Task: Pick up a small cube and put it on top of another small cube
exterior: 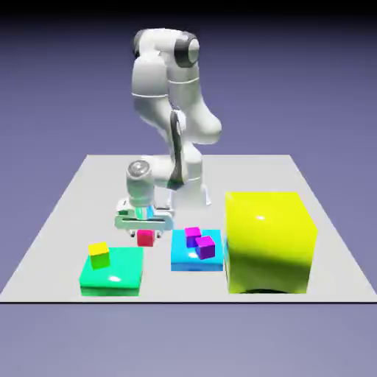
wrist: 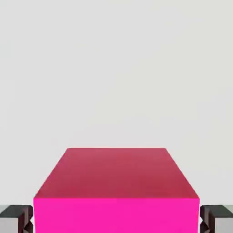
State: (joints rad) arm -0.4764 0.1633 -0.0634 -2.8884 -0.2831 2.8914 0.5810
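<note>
The claw (exterior: 145, 234) is down at the bench (exterior: 59, 221) and clenched on the red cube (exterior: 145, 237). In the hand view the red cube (wrist: 116, 191) fills the space between the two grey fingertips (wrist: 18, 218), one pressed at each side face, with bare bench (wrist: 116, 68) stretching beyond it. Whether the cube is sitting on the bench or has cleared it, I cannot tell.

Handling, as I judge it: a rigid little block with flat, square faces, probably light, nothing that will crush or sag. The finish looks smooth, so it could slip or twist if pinched off-centre. The hold on two opposite side faces, near the middle, looks like the right one, and it leaves the bottom face free for setting down.

The target, the magenta cube (exterior: 192, 235), sits to the claw's side, toward the exterior view's right, on a blue block (exterior: 184, 258) and touching a purple cube (exterior: 205, 247). That neighbour crowds the drop spot, so the fingers will need care coming in. On the claw's other side, nearer the camera, a yellow cube (exterior: 99, 255) rests on a green block (exterior: 114, 274). Right beside the target's blue block stands the big yellow block (exterior: 269, 241).

No brands, labels or writing anywhere; every face is plain colour.
</note>
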